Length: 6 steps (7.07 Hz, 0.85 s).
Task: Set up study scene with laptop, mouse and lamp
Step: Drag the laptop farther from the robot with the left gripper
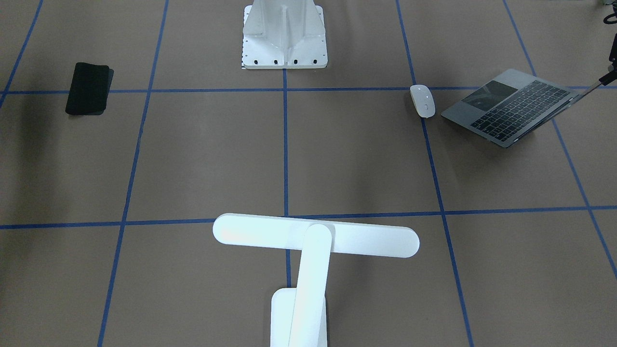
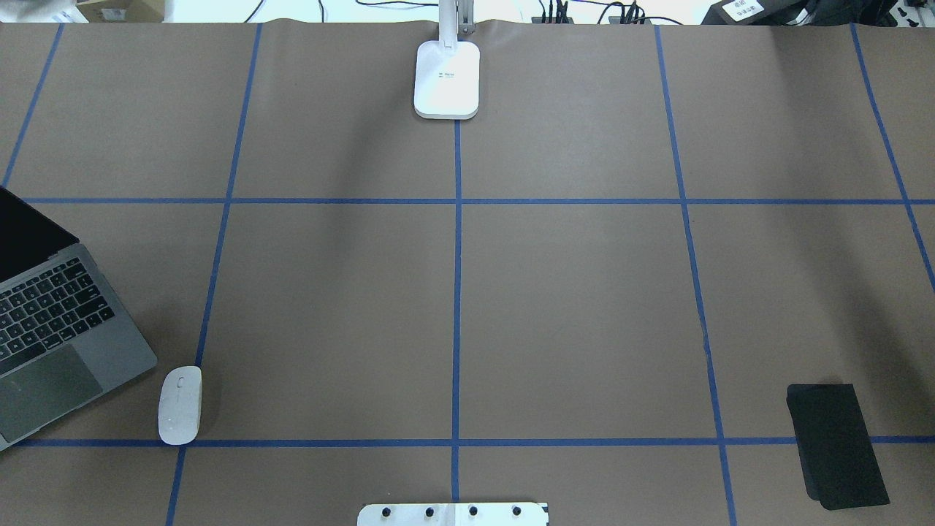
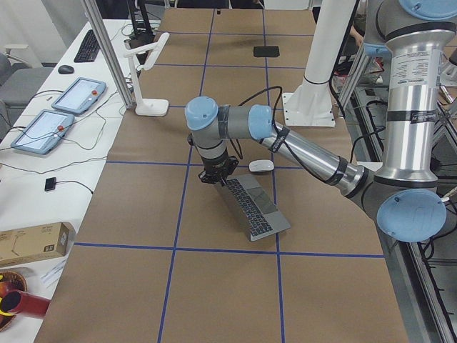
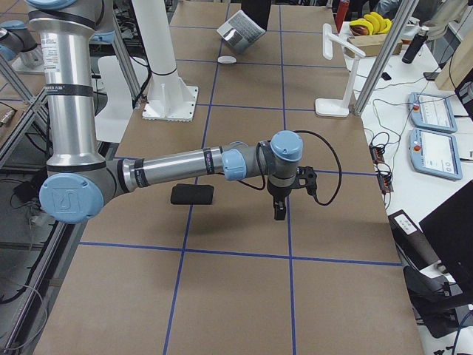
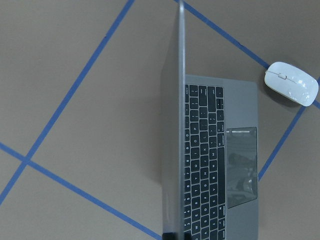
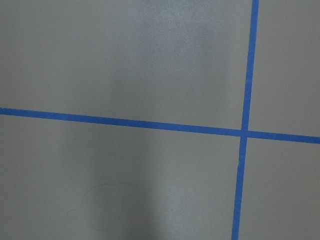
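The grey laptop (image 1: 511, 108) hangs open in the air over the robot's left side of the table, its lid raised. It also shows in the overhead view (image 2: 51, 343) and the left wrist view (image 5: 220, 160), where the lid is edge-on. My left gripper (image 3: 216, 180) sits at the lid's top edge and looks shut on it; it also shows at the edge of the front-facing view (image 1: 602, 80). The white mouse (image 1: 422, 100) lies just beside the laptop's front corner (image 2: 180, 405). The white lamp (image 1: 313, 241) stands at the table's far middle edge. My right gripper (image 4: 279, 211) hangs over bare table; I cannot tell its jaws.
A black rectangular mat (image 2: 836, 444) (image 4: 192, 194) lies on the robot's right side, near the right arm. The white bolted bracket (image 1: 284, 38) stands at the robot's edge. Blue tape lines cross the brown table (image 2: 584, 307). Tablets and cables lie past the lamp's edge.
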Motion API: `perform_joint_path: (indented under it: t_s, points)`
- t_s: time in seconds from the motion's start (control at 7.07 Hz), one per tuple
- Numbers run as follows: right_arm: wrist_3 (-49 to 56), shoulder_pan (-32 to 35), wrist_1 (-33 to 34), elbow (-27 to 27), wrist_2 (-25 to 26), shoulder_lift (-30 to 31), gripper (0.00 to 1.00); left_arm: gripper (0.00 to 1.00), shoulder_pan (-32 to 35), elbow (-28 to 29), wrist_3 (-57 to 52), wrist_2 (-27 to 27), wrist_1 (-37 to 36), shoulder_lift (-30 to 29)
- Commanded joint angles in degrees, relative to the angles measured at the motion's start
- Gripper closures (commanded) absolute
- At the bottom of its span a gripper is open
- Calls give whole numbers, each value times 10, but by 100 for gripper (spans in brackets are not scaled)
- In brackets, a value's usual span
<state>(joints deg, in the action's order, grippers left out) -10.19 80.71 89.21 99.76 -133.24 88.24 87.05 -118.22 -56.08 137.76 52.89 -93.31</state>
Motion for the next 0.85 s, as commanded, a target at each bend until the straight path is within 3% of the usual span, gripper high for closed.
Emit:
perform_joint_path:
  t_s: [0.0, 0.42, 0.71]
  points:
    - [0, 0, 0, 0, 0, 0, 0, 100, 23, 2, 1, 0, -54, -35]
    - [-1, 0, 0, 1, 0, 0, 0, 100, 35, 4, 9, 1, -74, -66]
    - [-1, 0, 0, 0, 0, 0, 0, 100, 33, 25, 50, 1, -103, -133]
